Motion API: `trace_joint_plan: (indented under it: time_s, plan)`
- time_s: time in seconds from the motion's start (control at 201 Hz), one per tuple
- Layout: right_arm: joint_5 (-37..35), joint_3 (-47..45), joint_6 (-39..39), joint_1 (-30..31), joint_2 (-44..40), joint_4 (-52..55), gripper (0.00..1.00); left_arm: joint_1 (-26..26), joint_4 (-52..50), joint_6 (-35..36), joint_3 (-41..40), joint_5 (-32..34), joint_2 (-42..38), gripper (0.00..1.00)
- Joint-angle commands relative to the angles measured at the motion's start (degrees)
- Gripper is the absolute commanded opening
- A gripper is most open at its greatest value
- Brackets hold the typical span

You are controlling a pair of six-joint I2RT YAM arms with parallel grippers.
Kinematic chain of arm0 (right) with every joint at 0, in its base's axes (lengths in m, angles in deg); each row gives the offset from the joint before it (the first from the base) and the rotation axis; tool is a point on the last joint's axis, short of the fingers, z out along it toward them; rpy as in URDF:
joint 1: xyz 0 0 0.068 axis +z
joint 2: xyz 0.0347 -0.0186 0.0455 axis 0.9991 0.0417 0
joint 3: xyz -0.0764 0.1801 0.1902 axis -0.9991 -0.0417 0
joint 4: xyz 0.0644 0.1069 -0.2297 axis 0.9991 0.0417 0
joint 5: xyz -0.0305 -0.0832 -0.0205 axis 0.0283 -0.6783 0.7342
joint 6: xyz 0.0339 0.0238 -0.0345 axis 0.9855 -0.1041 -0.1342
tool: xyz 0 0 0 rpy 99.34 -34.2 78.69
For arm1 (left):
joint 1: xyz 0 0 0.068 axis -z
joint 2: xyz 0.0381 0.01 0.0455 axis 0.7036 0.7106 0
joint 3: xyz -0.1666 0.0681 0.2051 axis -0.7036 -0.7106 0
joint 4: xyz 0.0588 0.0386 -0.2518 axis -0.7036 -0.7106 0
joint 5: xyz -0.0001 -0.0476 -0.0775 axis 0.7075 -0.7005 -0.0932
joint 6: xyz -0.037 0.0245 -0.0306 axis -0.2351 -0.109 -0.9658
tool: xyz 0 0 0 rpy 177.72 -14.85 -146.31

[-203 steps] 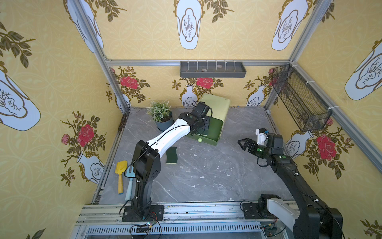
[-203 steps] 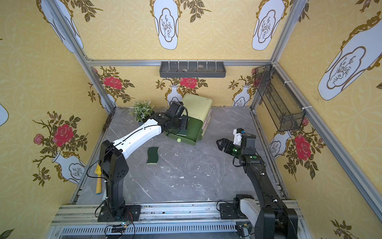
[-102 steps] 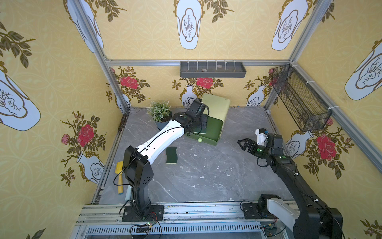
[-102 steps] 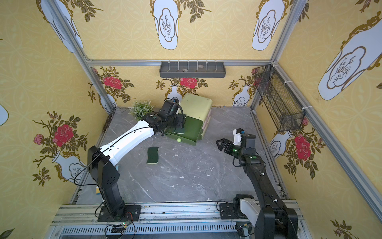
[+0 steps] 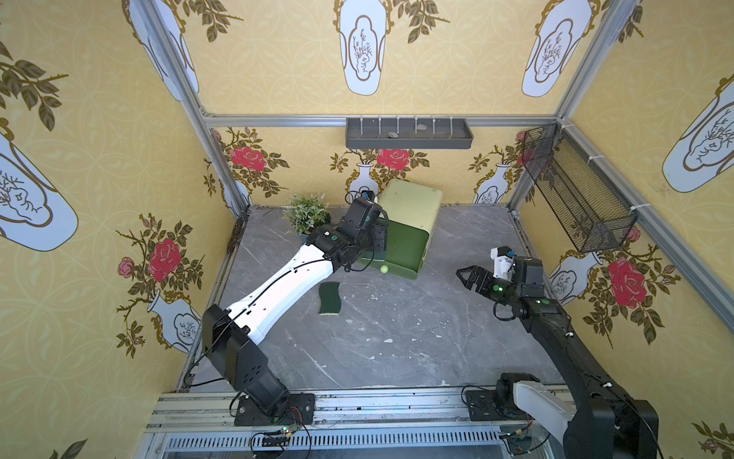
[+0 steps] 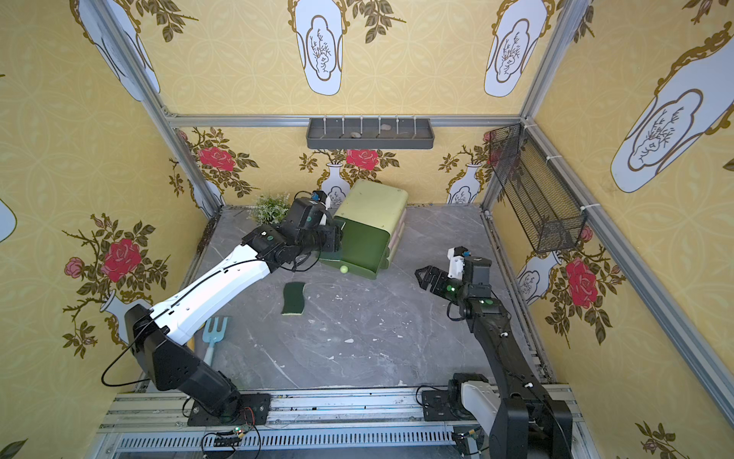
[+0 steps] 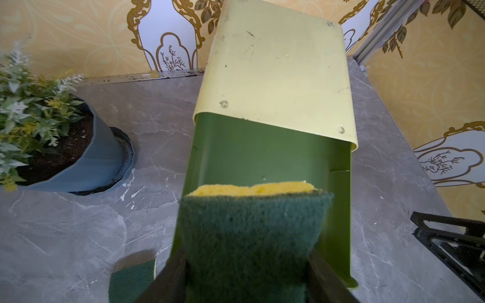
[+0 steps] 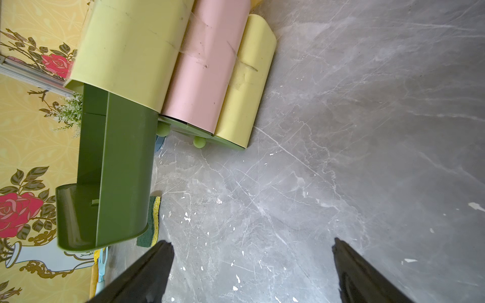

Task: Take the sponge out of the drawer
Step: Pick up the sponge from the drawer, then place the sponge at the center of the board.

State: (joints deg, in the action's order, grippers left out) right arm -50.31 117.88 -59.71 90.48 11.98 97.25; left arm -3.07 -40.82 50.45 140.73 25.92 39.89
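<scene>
In the left wrist view my left gripper [image 7: 246, 265] is shut on a sponge [image 7: 252, 225], dark green scouring face toward the camera, yellow foam at its far edge. It hangs over the open dark green drawer [image 7: 262, 154], which is pulled out of the pale green drawer unit [image 5: 413, 202]. In both top views the wrist hides most of this sponge. A second green sponge [image 5: 329, 298] lies flat on the table in front of the drawer. My right gripper [image 5: 462, 274] hovers open at the right, with nothing between its fingers [image 8: 147, 272].
A potted plant [image 5: 306, 212] stands just left of the drawer unit. A blue garden fork [image 6: 214, 334] lies by the left wall. A wire basket [image 5: 576, 190] hangs on the right wall and a grey shelf [image 5: 409, 133] on the back wall.
The left arm's elbow has swung down and to the left, while its gripper stayed over the drawer, shifting slightly left. The right arm has not moved.
</scene>
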Motion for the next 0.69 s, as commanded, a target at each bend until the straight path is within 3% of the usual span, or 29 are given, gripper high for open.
trace_joint_plan:
  time_s: [0.0,0.687]
  plan:
    - [0.63,-0.02,-0.29,0.03,-0.03,-0.96,0.98,0.1,2.0,0.37,-3.14,1.54,-2.8,0.58]
    - [0.1,0.47,-0.19,0.28,0.23,-0.39,0.98,0.1,1.9,-4.57,-25.46,2.15,-19.38,0.58]
